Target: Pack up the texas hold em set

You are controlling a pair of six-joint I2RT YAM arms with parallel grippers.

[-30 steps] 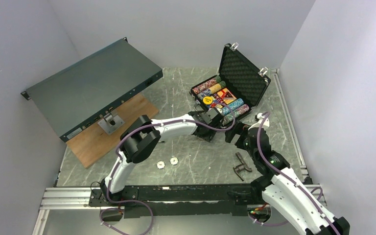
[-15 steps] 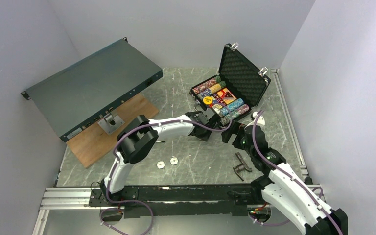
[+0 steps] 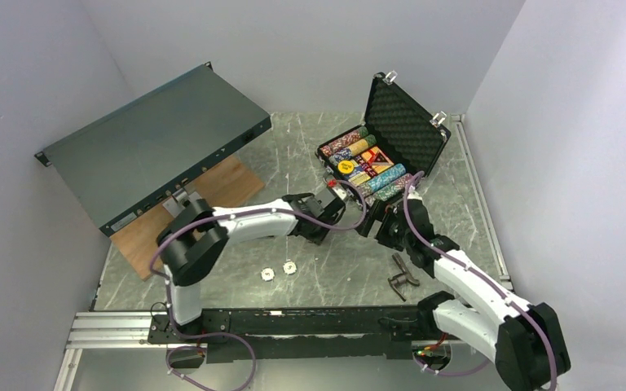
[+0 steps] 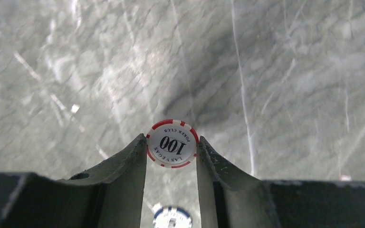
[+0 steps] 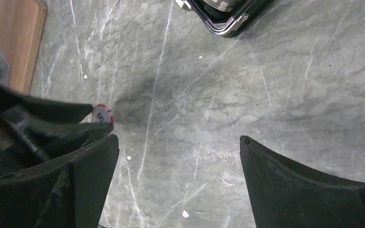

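Gripping a red-and-white chip (image 4: 172, 144) by its rim in nearly closed jaws, the left gripper (image 4: 171, 139) hangs short of the briefcase (image 3: 399, 126), which lies open ahead and to its right, while the right gripper (image 5: 178, 138) sits beside the case's near corner, wide open and empty.

black briefcase (image 3: 401, 124) stands open, chips (image 3: 367, 167) inside.

light: bright, even | shadow: soft dark patch on grey marbled tabletop (image 4: 190, 102) | blur: black left gripper (image 5: 95, 120) smeared in right wrist view | focus: red-white round poker chip (image 4: 172, 143) sharp
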